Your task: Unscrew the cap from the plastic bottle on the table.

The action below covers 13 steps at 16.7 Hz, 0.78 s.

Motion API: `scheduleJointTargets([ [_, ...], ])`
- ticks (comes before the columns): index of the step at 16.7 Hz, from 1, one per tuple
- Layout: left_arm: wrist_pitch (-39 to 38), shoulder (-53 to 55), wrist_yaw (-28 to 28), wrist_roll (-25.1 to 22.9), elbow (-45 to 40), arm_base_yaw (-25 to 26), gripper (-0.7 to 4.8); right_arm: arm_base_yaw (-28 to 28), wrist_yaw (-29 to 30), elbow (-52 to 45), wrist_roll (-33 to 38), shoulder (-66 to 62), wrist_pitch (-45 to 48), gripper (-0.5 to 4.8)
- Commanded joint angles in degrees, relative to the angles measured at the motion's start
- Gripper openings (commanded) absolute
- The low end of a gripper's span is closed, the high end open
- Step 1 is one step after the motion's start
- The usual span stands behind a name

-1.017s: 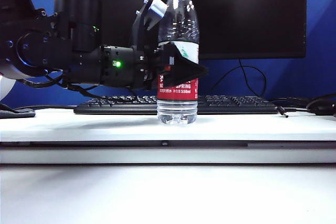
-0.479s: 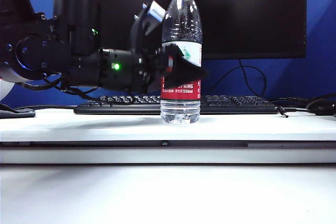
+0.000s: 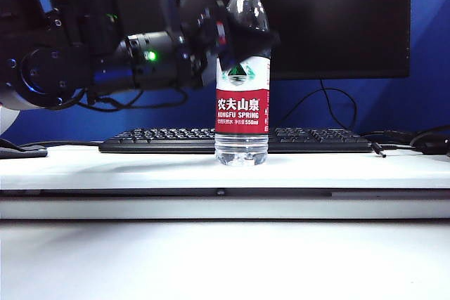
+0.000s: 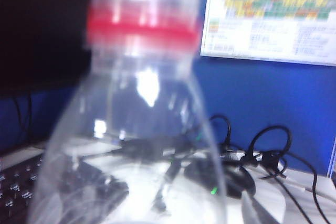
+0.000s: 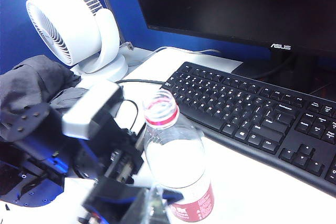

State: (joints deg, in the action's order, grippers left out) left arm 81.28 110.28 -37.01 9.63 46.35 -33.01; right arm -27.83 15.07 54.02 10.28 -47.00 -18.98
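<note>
From outside, my left gripper (image 3: 242, 36) sits at the bottle's (image 3: 242, 68) shoulder, above its red label reading "NONGFU SPRING" and "550ml" under white Chinese characters and a green mountain logo; my jaws are spread wide and released, one black finger (image 3: 247, 33) crossing in front of the clear plastic. The bottle stands upright on the table (image 3: 225, 170), just ahead of the keyboard (image 3: 309, 140) and a dark monitor (image 3: 337, 19). Its neck above my fingers shows a red ring and an open mouth with no cap on it. My left wrist camera looks through the blurred bottle (image 4: 136, 129), which fills the frame right before my jaws, red ring near its top; a colourful chart (image 4: 273, 14) hangs beyond, its writing too blurred to read. My right wrist camera looks down on the bottle (image 5: 176, 166) with my left gripper (image 5: 123, 177) beside it; the monitor (image 5: 236, 3) behind is marked "ASUS", and a white fan (image 5: 79, 30) stands farther off. My right gripper is out of sight, clenched.
</note>
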Motion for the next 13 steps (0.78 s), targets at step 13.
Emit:
scheduleJointTargets([
  [13,1.99,-14.82,5.01,-0.24,2.62,0.13,4.79,-0.07,0.28,0.42,1.6,1.75,3.41,-0.01],
])
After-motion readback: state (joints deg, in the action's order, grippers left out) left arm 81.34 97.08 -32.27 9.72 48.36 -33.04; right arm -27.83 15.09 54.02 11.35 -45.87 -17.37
